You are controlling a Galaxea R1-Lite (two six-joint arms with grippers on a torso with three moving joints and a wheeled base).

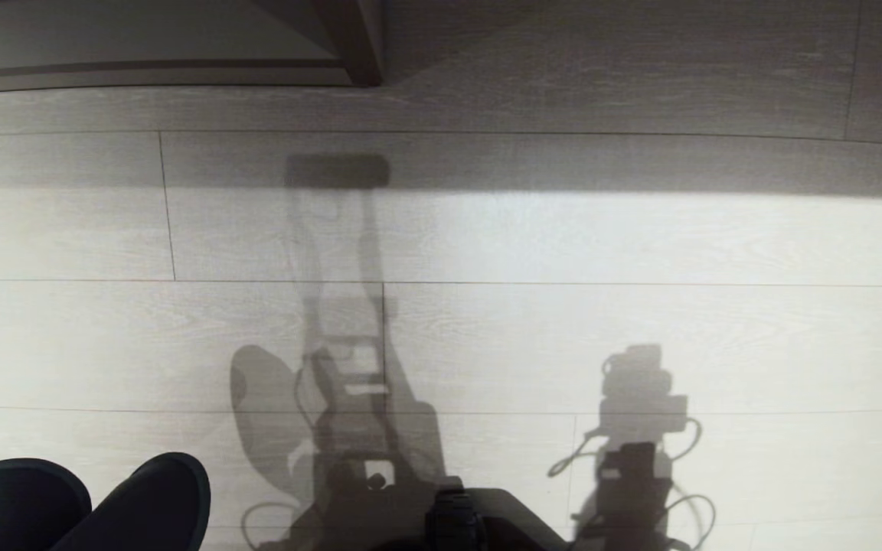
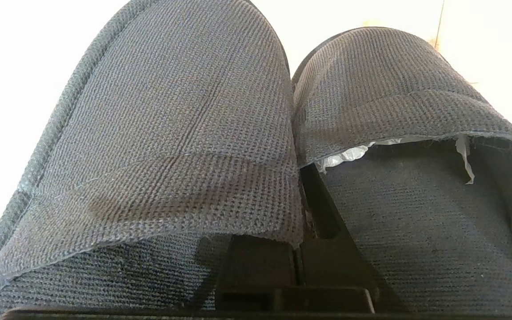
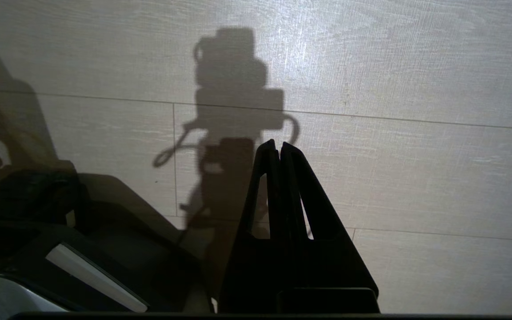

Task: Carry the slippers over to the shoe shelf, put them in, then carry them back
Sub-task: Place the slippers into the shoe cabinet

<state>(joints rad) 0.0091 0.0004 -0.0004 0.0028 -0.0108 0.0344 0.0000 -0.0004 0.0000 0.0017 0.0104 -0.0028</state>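
Clamped in the left gripper (image 2: 300, 231), both slippers (image 2: 171, 133) point toes forward, lengthwise away; right gripper (image 3: 279, 149) jaws together.

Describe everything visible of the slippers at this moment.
The slippers are a pair of dark charcoal, closed-toe slippers of woven, mesh-like fabric with rounded toes and stitched rims. They sit side by side, touching, gripped together on the left gripper, whose dark fingers run between them. One has crumpled pale paper showing in its opening. In the head view their toes poke in at the lower left, above the pale floor.
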